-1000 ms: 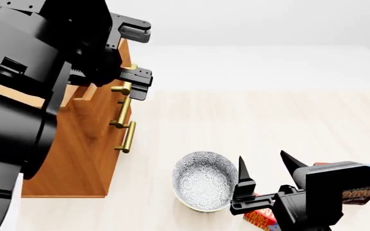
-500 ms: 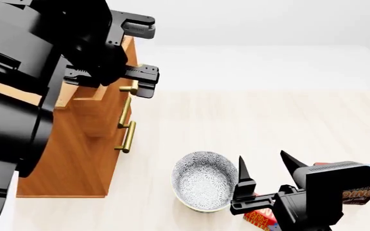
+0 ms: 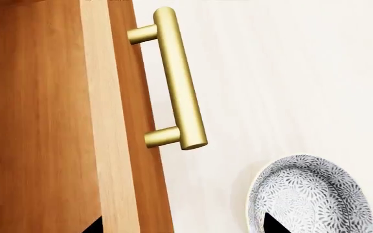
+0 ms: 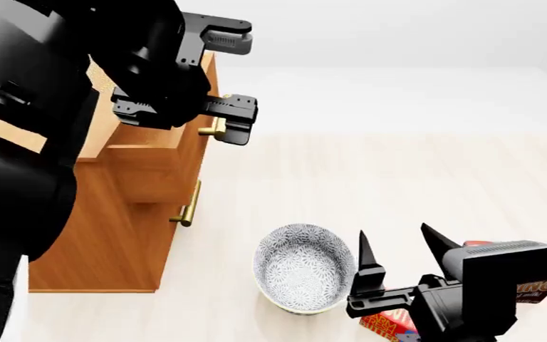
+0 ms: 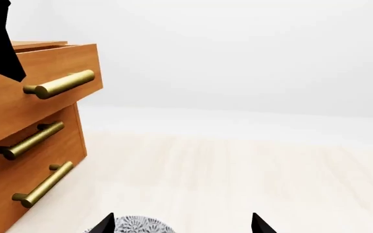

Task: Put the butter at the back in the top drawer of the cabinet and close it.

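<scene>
The cabinet [image 4: 112,228] stands at the left, and its top drawer [image 4: 174,153] is pulled out past the two lower ones. The drawer's brass handle [image 4: 219,127] [image 3: 177,77] [image 5: 60,83] sits just off my left gripper [image 4: 245,75] [image 3: 183,225], which is open and holds nothing. A red-and-orange butter box [image 4: 384,326] with yellow letters shows partly under my right arm. A red edge [image 4: 476,244] peeks out farther back, mostly hidden. My right gripper [image 4: 402,249] [image 5: 181,225] is open and empty above the floor beside the bowl.
A patterned bowl [image 4: 302,267] [image 3: 310,194] stands on the floor between the cabinet and my right arm. The dark chocolate pudding box [image 4: 540,291] lies at the far right behind my right wrist. Two lower drawer handles [image 5: 34,138] [image 5: 44,187] stick out.
The top drawer has slid farther out of the cabinet, and my left gripper has moved the same way with it. The right arm has barely shifted.
</scene>
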Controlling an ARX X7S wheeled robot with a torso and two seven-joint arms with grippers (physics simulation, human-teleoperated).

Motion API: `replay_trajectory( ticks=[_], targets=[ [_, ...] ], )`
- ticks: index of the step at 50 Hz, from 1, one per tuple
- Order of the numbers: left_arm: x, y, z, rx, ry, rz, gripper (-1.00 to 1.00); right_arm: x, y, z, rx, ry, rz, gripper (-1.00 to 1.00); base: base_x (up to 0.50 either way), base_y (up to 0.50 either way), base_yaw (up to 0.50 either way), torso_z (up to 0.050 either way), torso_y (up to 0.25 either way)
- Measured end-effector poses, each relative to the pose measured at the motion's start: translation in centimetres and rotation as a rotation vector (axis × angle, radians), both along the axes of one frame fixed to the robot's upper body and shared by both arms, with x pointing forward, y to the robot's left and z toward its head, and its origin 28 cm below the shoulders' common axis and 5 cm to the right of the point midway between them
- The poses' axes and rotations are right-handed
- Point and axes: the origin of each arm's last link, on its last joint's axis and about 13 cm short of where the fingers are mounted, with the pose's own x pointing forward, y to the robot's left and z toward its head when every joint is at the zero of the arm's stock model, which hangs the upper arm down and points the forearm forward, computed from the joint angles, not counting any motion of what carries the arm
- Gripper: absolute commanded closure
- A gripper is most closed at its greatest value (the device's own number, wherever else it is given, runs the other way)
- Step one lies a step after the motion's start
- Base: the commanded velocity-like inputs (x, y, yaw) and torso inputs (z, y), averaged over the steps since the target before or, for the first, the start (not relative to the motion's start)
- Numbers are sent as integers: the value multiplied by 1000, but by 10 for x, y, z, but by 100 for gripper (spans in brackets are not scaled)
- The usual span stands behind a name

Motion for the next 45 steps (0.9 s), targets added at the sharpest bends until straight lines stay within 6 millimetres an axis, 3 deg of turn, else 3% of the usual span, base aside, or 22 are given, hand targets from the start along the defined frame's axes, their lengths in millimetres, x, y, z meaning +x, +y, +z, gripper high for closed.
replay_trajectory(
  ticks=[45],
  targets=[
    [-11, -39, 0, -69, -4, -143, -100, -6, -14, 1, 33, -5, -48, -100, 0, 0, 0, 0, 0]
  ],
)
